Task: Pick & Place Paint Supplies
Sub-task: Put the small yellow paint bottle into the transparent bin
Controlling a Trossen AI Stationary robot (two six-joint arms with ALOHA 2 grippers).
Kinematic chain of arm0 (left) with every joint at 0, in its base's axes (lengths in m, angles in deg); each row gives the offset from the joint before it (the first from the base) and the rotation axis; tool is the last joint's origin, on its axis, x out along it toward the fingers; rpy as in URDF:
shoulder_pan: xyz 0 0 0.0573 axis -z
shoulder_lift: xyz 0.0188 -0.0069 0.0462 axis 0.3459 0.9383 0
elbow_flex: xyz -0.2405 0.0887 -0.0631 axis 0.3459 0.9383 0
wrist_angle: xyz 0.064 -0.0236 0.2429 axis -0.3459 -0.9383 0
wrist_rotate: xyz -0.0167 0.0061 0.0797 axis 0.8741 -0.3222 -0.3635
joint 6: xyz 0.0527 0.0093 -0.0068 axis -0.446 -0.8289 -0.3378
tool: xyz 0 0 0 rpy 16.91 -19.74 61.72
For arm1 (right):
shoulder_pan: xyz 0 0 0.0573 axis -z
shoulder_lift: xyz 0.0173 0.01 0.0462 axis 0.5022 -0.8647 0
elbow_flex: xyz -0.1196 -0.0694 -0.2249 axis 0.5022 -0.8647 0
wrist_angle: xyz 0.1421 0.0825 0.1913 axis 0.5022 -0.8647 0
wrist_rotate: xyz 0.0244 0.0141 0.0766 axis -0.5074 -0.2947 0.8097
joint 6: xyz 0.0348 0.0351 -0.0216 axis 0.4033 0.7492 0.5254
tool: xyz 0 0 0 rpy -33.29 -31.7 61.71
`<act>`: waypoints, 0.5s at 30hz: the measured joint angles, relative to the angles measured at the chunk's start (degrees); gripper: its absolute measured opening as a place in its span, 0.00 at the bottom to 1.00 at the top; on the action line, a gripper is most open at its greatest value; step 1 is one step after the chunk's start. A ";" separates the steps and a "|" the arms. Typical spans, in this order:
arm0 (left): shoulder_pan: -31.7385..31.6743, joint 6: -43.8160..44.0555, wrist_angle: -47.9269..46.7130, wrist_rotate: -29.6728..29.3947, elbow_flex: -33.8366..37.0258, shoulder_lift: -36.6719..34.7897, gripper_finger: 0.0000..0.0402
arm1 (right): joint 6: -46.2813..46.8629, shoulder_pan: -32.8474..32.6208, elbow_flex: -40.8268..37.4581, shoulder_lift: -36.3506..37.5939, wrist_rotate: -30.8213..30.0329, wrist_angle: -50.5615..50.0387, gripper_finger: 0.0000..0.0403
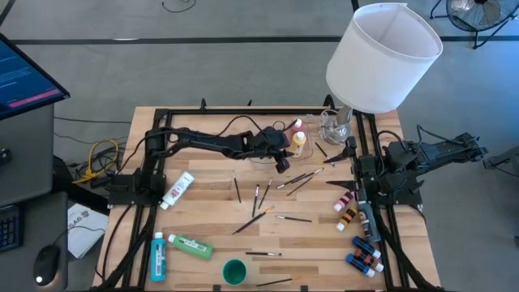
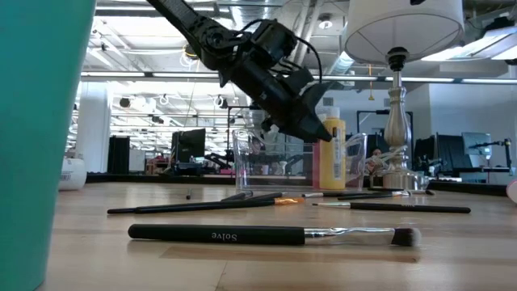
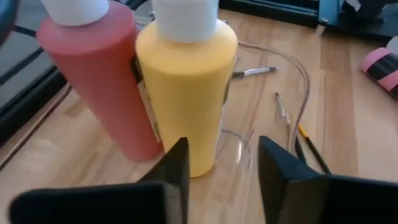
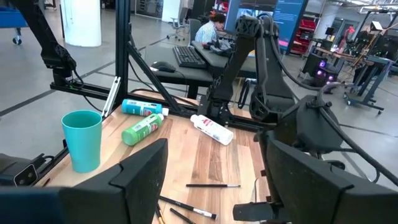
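left tool (image 3: pixel 221 171) parted, empty, just short of yellow bottle (image 3: pixel 186 87), beside red bottle (image 3: pixel 102 74), both upright in clear tray (image 2: pixel 283 158) at far edge of surface (image 1: pixel 211 215). brushes (image 1: pixel 261 199) scattered mid-surface. right tool (image 4: pixel 214 180) parked at right edge, wide open, holding nothing.

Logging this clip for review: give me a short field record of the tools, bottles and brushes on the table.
left tool: empty, just short of the yellow bottle, fingers apart
red bottle: upright beside the yellow one, both in the clear tray
right tool: open, empty, waiting at the table's right edge
brushes: scattered mid-table
green bottle: lying near the front left
teal cup: front edge
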 joint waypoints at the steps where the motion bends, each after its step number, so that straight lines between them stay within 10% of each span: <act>1: -0.26 0.07 0.15 0.15 0.56 0.00 0.12 | 0.00 0.00 0.00 0.00 -0.02 -0.02 0.67; 15: -1.83 0.57 6.22 6.24 4.20 0.00 0.00 | -0.04 0.00 0.00 0.00 -0.02 -0.02 0.67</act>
